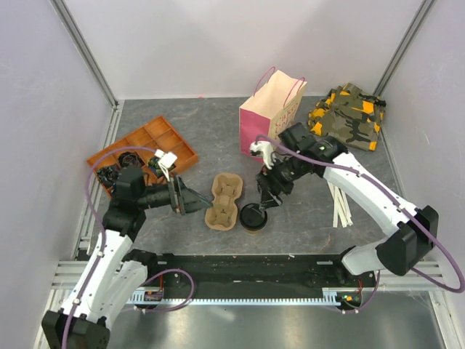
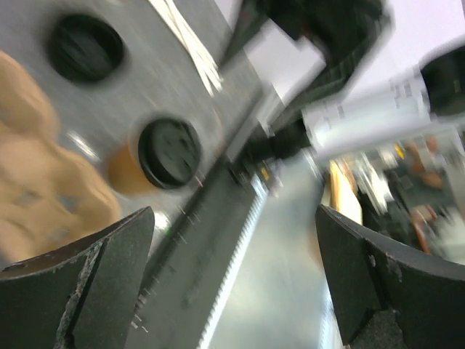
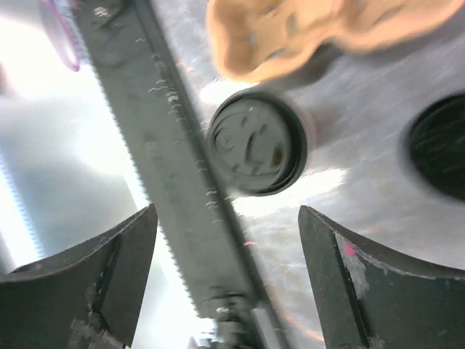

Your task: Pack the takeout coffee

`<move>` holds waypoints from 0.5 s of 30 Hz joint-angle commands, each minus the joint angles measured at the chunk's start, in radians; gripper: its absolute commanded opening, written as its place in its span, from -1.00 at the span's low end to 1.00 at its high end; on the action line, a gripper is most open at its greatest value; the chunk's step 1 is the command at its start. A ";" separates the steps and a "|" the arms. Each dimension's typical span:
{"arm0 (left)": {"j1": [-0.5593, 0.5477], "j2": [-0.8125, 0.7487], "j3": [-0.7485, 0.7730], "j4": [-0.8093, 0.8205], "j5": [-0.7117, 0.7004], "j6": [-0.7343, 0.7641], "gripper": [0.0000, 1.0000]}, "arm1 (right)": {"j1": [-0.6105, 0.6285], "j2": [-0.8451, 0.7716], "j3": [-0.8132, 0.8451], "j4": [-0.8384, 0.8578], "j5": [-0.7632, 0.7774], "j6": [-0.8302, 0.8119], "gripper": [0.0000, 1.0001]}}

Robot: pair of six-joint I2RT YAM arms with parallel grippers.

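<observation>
At the near edge of the table point(image 1: 211, 138), a black cable rail point(image 1: 247, 265) runs between the two arm bases. Just beyond it the takeout coffee point(image 1: 253, 217) stands upright with its lid on, just beside the near right corner of the pulp cup carrier point(image 1: 225, 201). Contact between the two cannot be confirmed. The right gripper point(image 1: 263, 198) hangs over the far side of the cup, jaws spread and empty. In the blurred right wrist view, the lid sits ahead of the open fingers point(image 3: 109, 276). The left gripper point(image 1: 197, 201) points at the carrier's left side, also spread and holding nothing. Judged step: approach for the grasp. Packing has not begun, since the cup is outside both carrier and bag. The next move calls for centring the jaws on the cup wall below the lid, then closing gently, because the paper wall is likely to crush, and keeping the cup upright. A loose black lid point(image 3: 439, 156) lies near the cup and must not be taken for it. Farther back are white sticks point(image 1: 340, 203), an orange compartment tray point(image 1: 145, 145), an upright pink paper bag point(image 1: 270, 113) and a camouflage cloth point(image 1: 349, 116). The surface is grey and speckled. Pale walls point(image 1: 218, 43) with aluminium posts point(image 1: 87, 51) enclose the cell.
</observation>
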State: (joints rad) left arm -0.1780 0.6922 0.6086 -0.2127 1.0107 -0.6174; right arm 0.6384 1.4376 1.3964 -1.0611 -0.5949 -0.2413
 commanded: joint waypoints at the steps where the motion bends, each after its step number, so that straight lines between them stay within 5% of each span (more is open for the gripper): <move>1: -0.115 0.029 -0.065 0.137 0.063 -0.077 0.84 | -0.083 -0.020 -0.212 0.084 -0.377 0.130 0.75; 3: -0.169 0.078 -0.104 0.197 0.065 -0.123 0.70 | -0.101 -0.045 -0.324 0.209 -0.460 0.221 0.71; 7: -0.294 0.154 -0.138 0.354 0.008 -0.171 0.06 | -0.108 -0.109 -0.431 0.400 -0.485 0.445 0.60; 10: -0.394 0.222 -0.141 0.415 -0.076 -0.182 -0.37 | -0.106 -0.103 -0.442 0.458 -0.491 0.506 0.23; 15: -0.482 0.335 -0.086 0.460 -0.179 -0.246 -0.69 | -0.106 -0.066 -0.441 0.498 -0.465 0.566 -0.45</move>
State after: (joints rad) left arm -0.6250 0.9596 0.4698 0.1287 0.9379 -0.7834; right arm 0.5339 1.3663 0.9478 -0.6716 -1.0271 0.2218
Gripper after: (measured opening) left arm 0.216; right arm 0.341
